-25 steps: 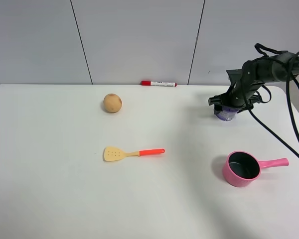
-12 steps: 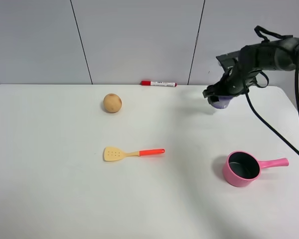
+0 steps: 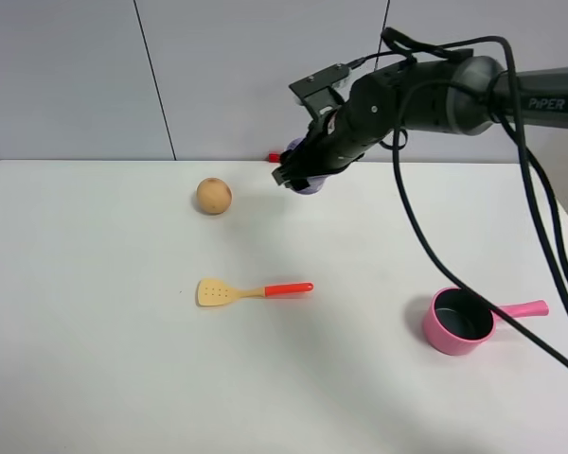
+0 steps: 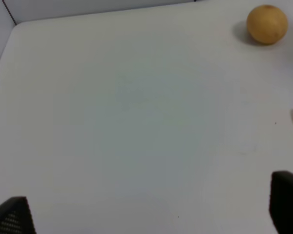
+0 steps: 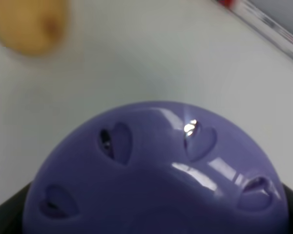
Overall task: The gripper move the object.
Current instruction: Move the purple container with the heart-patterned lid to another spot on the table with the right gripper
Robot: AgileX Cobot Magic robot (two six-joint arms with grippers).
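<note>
Over the white table (image 3: 123,359), the right claw (image 3: 304,176) clamping the purple container (image 5: 156,170) has swung toward the ball (image 3: 213,196).

We count one tan round ball (image 3: 213,196), one yellow slotted plastic spatula with a red handle (image 3: 254,291), one pink saucepan with a dark inside (image 3: 462,321) and one red-capped marker (image 3: 274,157) on the one white tabletop (image 3: 123,369). We also count one purple domed plastic container (image 5: 156,170).
</note>
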